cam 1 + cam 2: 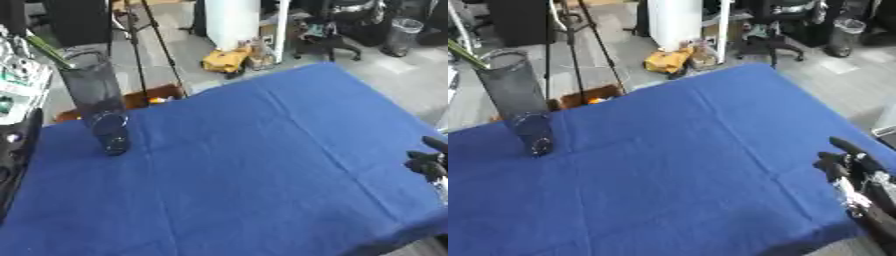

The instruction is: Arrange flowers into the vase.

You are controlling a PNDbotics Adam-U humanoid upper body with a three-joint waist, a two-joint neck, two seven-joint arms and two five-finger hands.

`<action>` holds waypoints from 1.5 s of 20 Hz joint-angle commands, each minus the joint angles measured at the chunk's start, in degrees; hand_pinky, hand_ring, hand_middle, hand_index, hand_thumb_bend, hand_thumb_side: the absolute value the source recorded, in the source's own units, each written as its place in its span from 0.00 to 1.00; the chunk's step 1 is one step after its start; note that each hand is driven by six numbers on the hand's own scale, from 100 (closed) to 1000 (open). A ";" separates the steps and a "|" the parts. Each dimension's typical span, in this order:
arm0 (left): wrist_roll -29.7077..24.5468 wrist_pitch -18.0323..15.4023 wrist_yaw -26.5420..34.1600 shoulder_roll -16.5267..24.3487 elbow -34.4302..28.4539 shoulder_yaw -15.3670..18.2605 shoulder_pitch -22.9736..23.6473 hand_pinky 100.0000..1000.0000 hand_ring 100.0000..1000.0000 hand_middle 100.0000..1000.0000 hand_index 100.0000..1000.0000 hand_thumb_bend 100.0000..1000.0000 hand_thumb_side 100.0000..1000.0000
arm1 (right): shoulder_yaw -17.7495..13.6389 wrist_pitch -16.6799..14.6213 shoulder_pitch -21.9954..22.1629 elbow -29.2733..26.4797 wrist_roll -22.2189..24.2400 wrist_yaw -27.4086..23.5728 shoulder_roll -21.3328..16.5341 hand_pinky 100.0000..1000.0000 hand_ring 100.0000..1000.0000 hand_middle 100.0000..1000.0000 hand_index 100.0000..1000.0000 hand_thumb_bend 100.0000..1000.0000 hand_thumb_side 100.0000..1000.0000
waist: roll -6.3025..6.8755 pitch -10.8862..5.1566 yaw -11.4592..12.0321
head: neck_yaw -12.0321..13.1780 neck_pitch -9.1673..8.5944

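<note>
A blue cloth (675, 165) covers my surface. My right hand (855, 175) is seen fully only in the right eye view, at the near right edge, fingers (846, 147) relaxed and empty. The dark glass vase (96, 100) stands upright at the far left, well apart from them, with a green stem (48, 50) at its rim. A dark part of my left arm (17, 150) appears only in the left eye view.

A vase (516, 105) is standing on the table's (693, 165) far left, a stem (465, 54) in it; the right hand (859, 182) is resting well apart at the right edge
</note>
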 commanded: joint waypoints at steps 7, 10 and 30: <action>-6.76 8.11 -1.33 0.48 2.13 -1.29 -1.34 0.00 0.00 0.00 0.10 0.00 0.10 | -0.47 0.24 -0.73 -0.47 0.27 0.17 -0.87 0.84 0.89 0.60 0.96 0.00 0.53 | 0.94 -0.23 -0.14 | -0.06 -0.51; -9.78 10.84 -1.25 0.38 2.22 -1.48 -1.36 0.00 0.00 0.00 0.15 0.00 0.07 | -0.54 0.28 -0.71 -0.46 0.24 0.18 -0.89 0.84 0.89 0.60 0.95 0.00 0.52 | 0.96 -0.32 -0.18 | -0.09 -0.48; -25.43 20.61 -10.89 0.42 1.24 -0.14 -1.14 0.30 0.41 0.36 0.56 0.77 0.53 | -0.77 0.13 -0.52 -0.21 0.33 0.04 -0.78 0.84 0.89 0.60 0.95 0.00 0.53 | 0.46 -0.66 -0.13 | -0.51 -0.38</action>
